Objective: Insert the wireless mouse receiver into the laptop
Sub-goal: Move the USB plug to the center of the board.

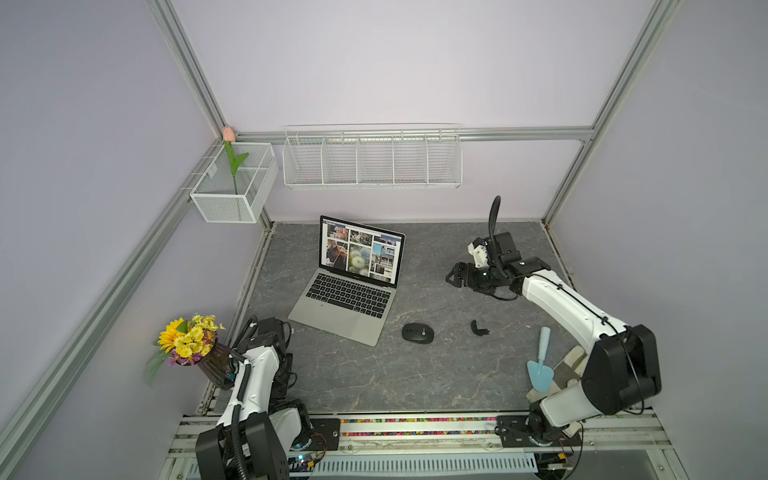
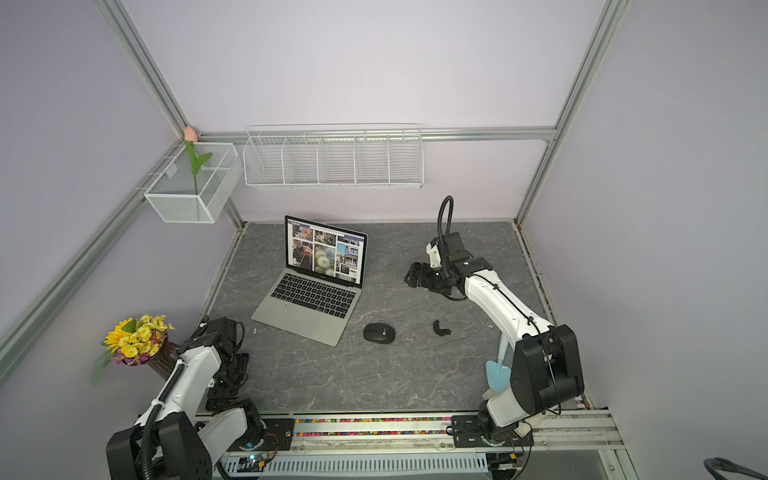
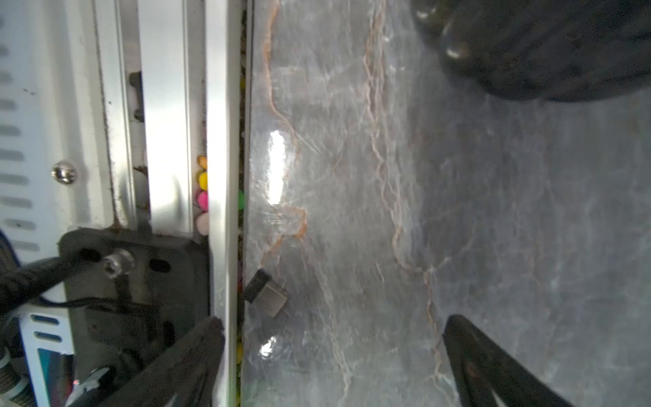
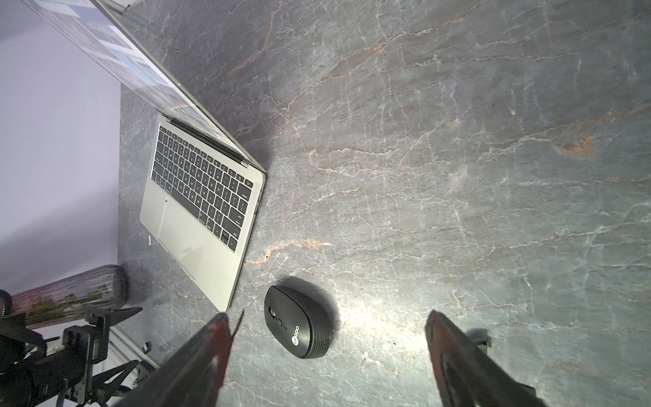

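Note:
The wireless mouse receiver, a tiny stub with a black cap and silver plug, lies flat on the marble table right beside the front aluminium rail. My left gripper hangs above it, open, with the receiver lying just beyond its fingertips and nearer one finger. I cannot make the receiver out in the top views. The laptop stands open at the table's back left, its screen showing photos. My right gripper hovers right of the laptop, open and empty.
A black mouse lies just right of the laptop's front corner, and a black hook-shaped cover farther right. A blue trowel lies under the right arm. A flower vase stands front left. Wire baskets hang on the back wall.

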Robot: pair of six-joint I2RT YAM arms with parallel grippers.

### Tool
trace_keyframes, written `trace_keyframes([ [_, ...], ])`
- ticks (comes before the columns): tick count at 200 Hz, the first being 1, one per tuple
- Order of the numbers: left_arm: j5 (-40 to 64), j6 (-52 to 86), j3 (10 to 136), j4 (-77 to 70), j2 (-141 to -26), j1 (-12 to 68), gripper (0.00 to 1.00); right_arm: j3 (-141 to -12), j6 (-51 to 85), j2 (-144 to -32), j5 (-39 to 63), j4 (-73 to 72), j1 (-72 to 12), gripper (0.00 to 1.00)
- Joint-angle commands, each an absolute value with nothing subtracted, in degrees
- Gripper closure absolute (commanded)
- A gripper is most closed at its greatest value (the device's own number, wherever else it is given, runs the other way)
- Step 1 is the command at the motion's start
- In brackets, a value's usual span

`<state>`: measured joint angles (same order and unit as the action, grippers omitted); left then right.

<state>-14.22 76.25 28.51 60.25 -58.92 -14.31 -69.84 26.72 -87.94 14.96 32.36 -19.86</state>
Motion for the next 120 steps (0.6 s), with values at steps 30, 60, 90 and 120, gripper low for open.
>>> trace_keyframes([
  [30,-16.00,74.71,28.42,60.91,-62.15,-19.14,0.01,-72.01,25.36,-88.95,15.34,33.43,-19.71,0.11],
  [60,-14.38,75.40,28.19,59.72,-65.74,-21.44,0.01,-73.33,24.46,-89.20,14.21,34.33,-19.66,0.11],
  [90,-12.02,76.29,25.43,56.48,-66.31,-22.70,0.00,-74.56,23.65,-89.47,12.94,34.98,-19.68,0.11],
  [120,-8.99,75.15,21.06,49.01,-63.49,-23.82,0.00,-75.26,23.20,-89.41,11.46,35.32,-19.62,0.11],
])
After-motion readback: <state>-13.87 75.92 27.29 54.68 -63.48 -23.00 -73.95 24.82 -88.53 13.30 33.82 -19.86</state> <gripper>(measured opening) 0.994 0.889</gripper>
